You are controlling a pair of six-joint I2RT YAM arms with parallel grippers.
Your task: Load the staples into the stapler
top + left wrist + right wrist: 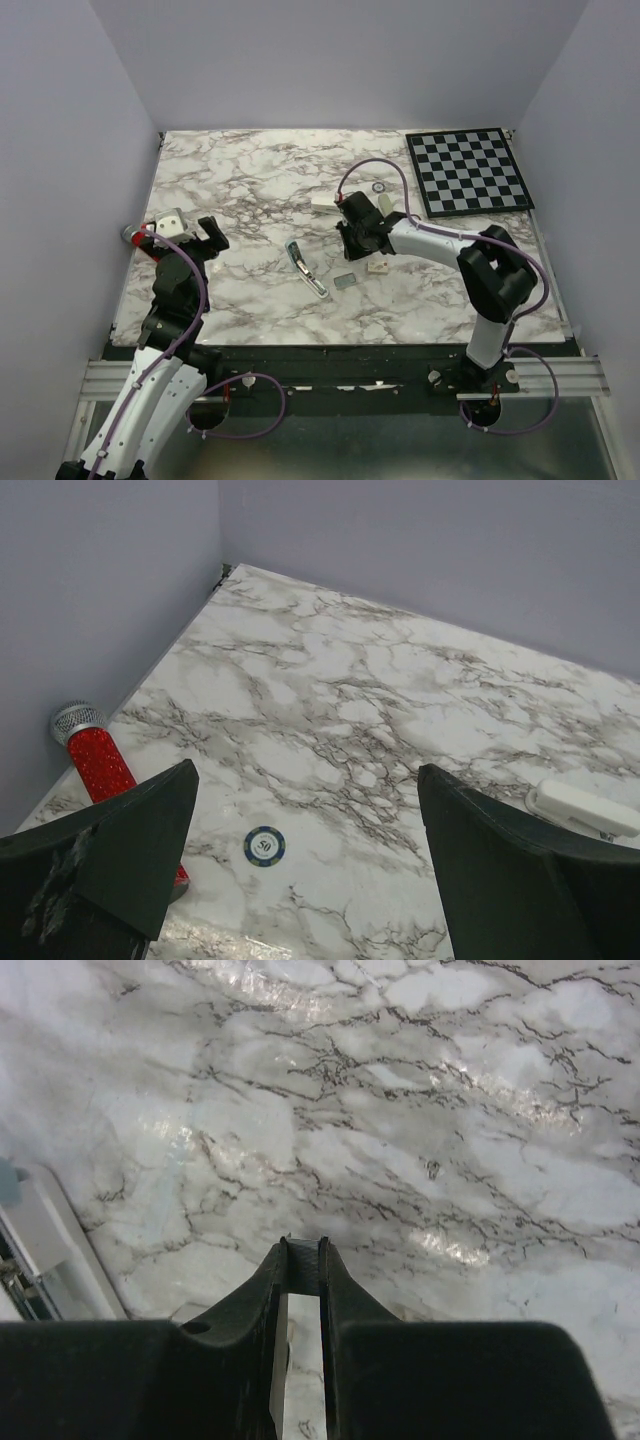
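Observation:
The stapler (306, 268) lies open on the marble table (250, 180), a slim metal bar; its edge shows at the left of the right wrist view (40, 1250). The staples (344, 281), a flat grey rectangle, lie on the table just right of it. My right gripper (350, 238) hovers behind the staples. Its jaws (303, 1260) are nearly shut on a small dark ribbed strip between the fingertips; I cannot tell what it is. My left gripper (190, 228) is wide open and empty (310, 860) at the far left, well away from the stapler.
A small white box with marks (378, 267) lies right of the staples. A white oblong block (325, 203) (583, 810) sits behind the right gripper. A chessboard (470, 172) is at the back right. A red microphone (100, 765) and a blue chip (264, 846) lie by the left gripper.

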